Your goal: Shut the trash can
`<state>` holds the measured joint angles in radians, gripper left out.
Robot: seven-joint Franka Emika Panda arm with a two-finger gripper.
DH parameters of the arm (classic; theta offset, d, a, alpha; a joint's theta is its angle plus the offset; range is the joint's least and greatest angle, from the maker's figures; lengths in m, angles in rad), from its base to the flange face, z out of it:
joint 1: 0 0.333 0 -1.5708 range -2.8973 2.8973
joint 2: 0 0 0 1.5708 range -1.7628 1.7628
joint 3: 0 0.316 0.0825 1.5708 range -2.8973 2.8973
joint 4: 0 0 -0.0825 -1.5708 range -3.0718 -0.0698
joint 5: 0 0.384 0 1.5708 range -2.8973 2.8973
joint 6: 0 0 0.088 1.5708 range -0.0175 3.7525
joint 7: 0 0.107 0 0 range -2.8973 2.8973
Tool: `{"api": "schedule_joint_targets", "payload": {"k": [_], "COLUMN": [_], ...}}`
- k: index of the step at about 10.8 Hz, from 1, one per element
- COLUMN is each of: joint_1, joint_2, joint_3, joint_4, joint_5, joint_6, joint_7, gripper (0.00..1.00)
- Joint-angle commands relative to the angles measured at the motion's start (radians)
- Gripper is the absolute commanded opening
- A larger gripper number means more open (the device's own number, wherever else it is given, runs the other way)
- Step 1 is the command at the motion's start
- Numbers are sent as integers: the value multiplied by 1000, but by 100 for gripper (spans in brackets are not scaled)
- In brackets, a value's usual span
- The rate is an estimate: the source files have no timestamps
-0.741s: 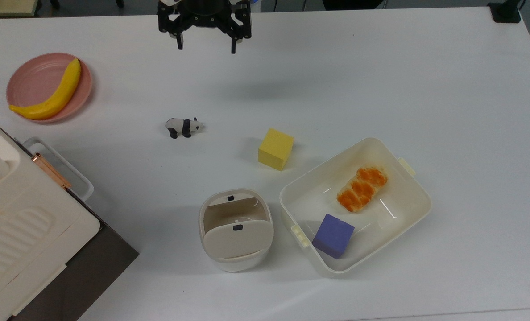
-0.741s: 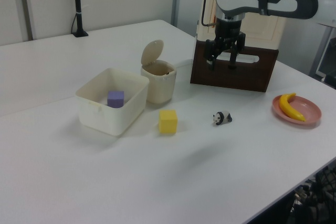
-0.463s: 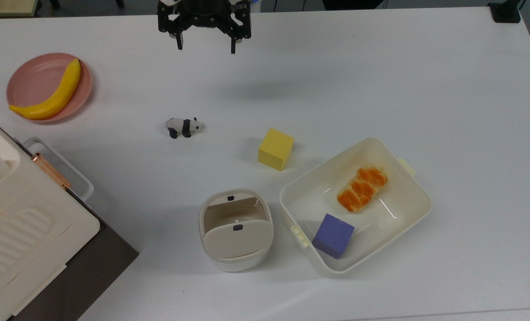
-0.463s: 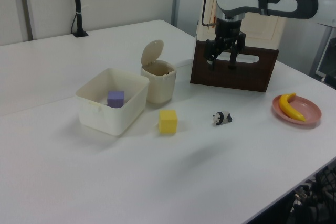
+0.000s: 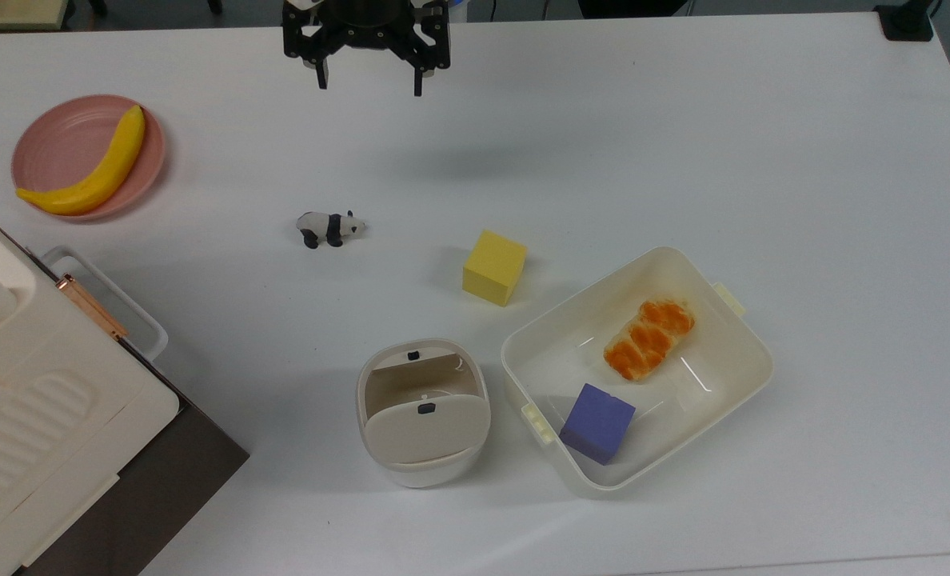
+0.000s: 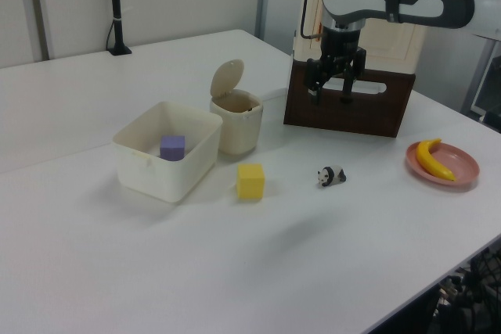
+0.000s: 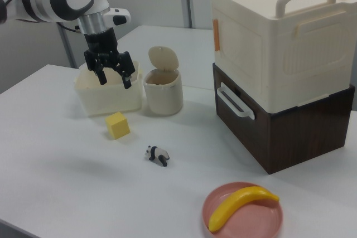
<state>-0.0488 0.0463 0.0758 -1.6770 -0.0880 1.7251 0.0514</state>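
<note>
The trash can [image 5: 422,412] is a small cream bin standing with its hinged lid [image 5: 425,428] raised and its beige inside showing; I also see the trash can [image 6: 236,119] in the left view and the trash can [image 7: 163,88] in the right view. My gripper [image 5: 369,82] hangs open and empty high above the table at the top view's upper edge, far from the bin. The gripper [image 6: 332,96] and the gripper [image 7: 115,79] show spread fingers in the side views too.
A cream tub [image 5: 751,352] beside the bin holds bread [image 5: 648,338] and a purple cube [image 5: 597,423]. A yellow cube [image 5: 494,267], a toy panda [image 5: 328,228] and a pink plate [image 5: 49,145] with a banana [image 5: 95,170] lie on the table. Stacked storage boxes [image 7: 279,59] stand at the top view's lower left.
</note>
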Motion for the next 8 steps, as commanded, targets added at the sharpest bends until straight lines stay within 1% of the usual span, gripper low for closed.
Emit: {"api": "schedule_joint_targets", "payload": {"k": [1,2,3,4,6,8], "joint_1": [7,7,7,7,7,7], "joint_2": [-9,-9,-8,-8,-8,-8], "joint_3": [-4,-4,-4,-4,-4,-4], "joint_4": [2,2,2,2,2,2], "joint_5": [30,36,40,50,54,54], "joint_6": [-15,-15,-13,-13,-16,-39], "joint_7": [-16,-18,-21,-31,-109,-127], "gripper": [96,86,68,47,0,0]}}
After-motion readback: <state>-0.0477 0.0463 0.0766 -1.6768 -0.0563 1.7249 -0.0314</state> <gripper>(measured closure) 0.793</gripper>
